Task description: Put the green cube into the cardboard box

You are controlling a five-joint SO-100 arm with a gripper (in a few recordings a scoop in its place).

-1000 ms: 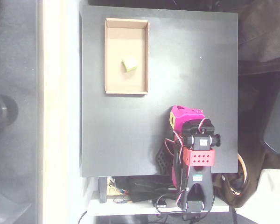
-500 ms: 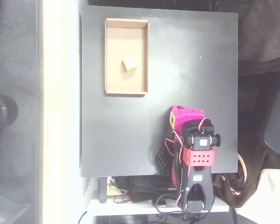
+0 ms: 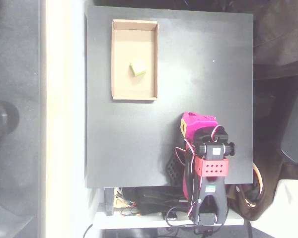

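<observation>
Magenta two-finger gripper is folded back over the arm base near the bottom edge of the black table; can't tell if it's released or clenched. Small lime-green cube lies on the floor of the shallow tan cardboard box at the top-left corner. Placement looks done; just park clear.

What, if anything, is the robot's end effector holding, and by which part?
Nothing is held. The green cube lies free on the floor of the cardboard box, far from the folded arm's magenta end effector.
</observation>
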